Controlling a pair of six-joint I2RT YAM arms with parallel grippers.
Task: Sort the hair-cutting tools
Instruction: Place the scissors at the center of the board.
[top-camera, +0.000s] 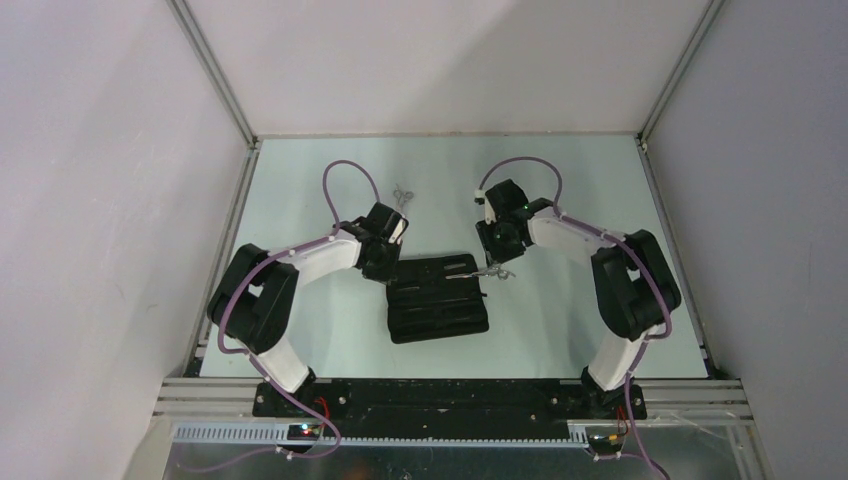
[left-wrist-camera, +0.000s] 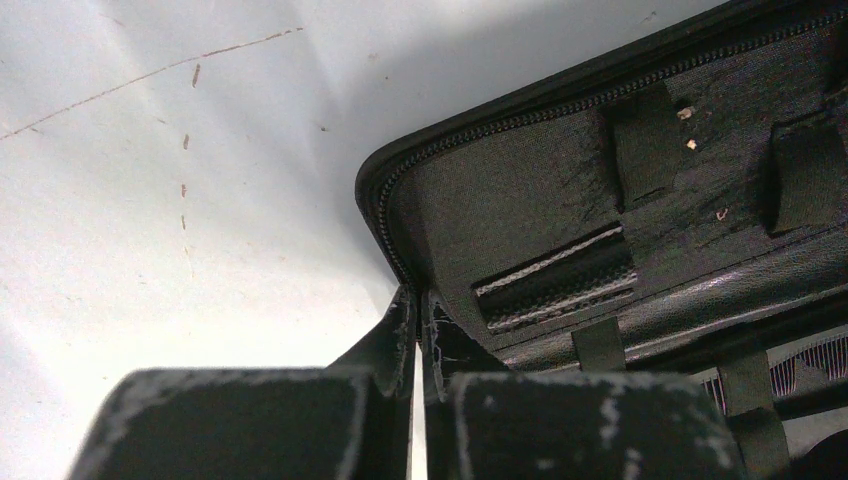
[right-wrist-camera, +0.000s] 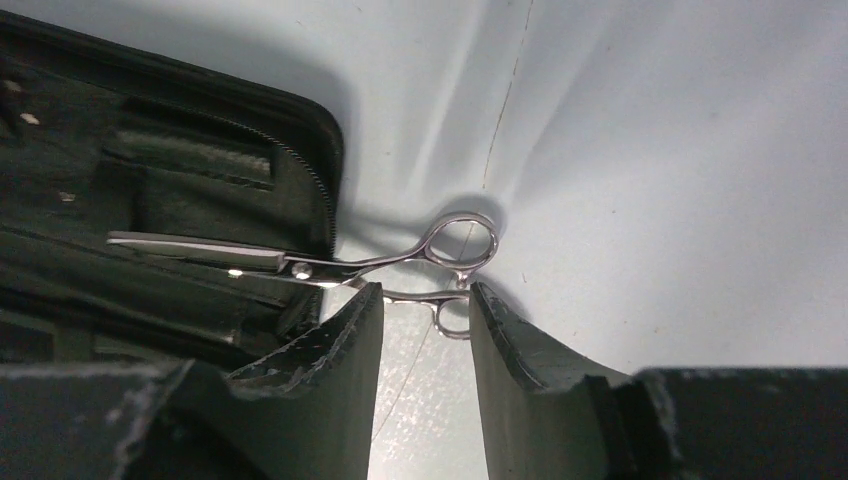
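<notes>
A black pouch lies open in the middle of the table. One silver scissors rests with its blades on the pouch's inside and its finger rings over the right edge, above the table; it also shows in the top view. My right gripper is open, its fingers on either side of the scissors' handle, low over it. My left gripper is shut on the zippered edge of the pouch at its far left corner. A second silver scissors lies on the table behind the left gripper. The comb cannot be made out for sure.
Elastic loops and a slot line the pouch's inside. Side walls and metal rails close the table in on the left, right and back.
</notes>
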